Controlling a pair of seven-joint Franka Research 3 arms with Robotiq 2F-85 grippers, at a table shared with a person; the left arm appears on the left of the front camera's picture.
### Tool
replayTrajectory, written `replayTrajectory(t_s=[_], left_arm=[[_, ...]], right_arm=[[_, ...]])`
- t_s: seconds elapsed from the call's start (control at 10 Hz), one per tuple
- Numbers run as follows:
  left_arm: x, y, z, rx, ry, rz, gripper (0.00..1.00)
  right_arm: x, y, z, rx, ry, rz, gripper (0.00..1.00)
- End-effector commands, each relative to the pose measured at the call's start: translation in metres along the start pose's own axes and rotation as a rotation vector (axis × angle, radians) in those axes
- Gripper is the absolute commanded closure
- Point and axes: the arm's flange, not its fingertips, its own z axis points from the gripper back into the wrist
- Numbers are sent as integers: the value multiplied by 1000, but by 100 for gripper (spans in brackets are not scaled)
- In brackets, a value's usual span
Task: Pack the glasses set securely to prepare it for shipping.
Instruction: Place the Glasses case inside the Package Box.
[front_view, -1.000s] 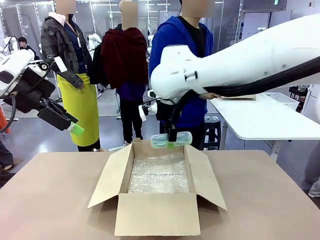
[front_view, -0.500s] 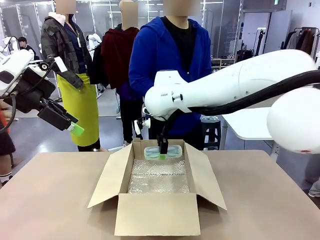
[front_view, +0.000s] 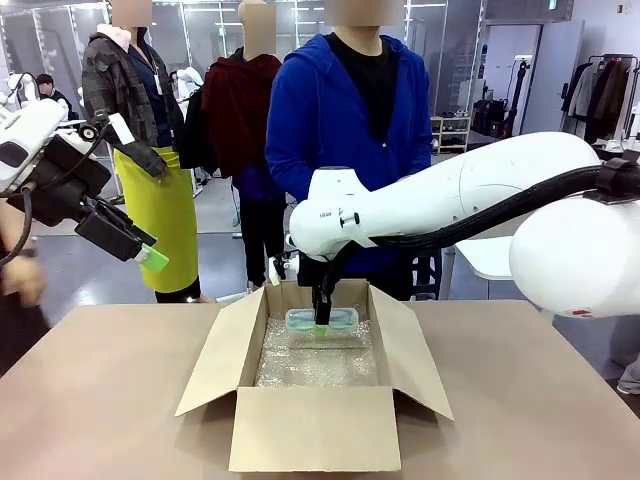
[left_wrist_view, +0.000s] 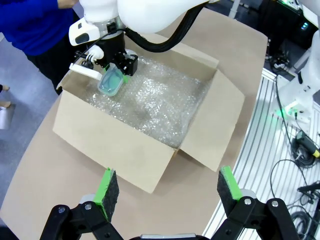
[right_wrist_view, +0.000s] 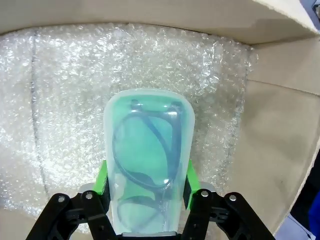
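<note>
My right gripper (front_view: 321, 322) is opening around the mint-green glasses case (front_view: 321, 321), low inside the open cardboard box (front_view: 313, 428), near the far wall. In the right wrist view the case (right_wrist_view: 148, 157) sits between the green pads, spectacles visible through it, just above the bubble wrap (right_wrist_view: 60, 100) lining the box floor. The left wrist view shows the same case (left_wrist_view: 111, 81) over the lining. My left gripper (front_view: 150, 256) hangs open and empty, high at the left, off the table; its fingers (left_wrist_view: 107, 187) stand wide apart. The pale pink case is out of view.
A person in a blue hoodie (front_view: 350, 110) stands just behind the box at the far table edge. The box flaps (front_view: 222, 350) spread outward on both sides. Bare table (front_view: 100, 400) lies left and right of the box. Cables run along the floor (left_wrist_view: 295, 145).
My right arm has lowered the mint-green case from above the box's far rim down into the box, close to the bubble wrap. The left arm has stayed still.
</note>
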Motion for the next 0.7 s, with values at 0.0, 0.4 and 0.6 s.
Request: replayTrajectory(t_s=[0.0, 0.4, 0.6], left_arm=[[0, 1, 3, -24, -12, -19, 0], [0, 1, 3, -24, -12, -19, 0], [0, 1, 3, -24, -12, -19, 0]], right_arm=[[2, -4, 1, 10, -21, -55, 27], [-6, -2, 3, 2, -38, -90, 0], [-4, 6, 8, -3, -37, -93, 0]])
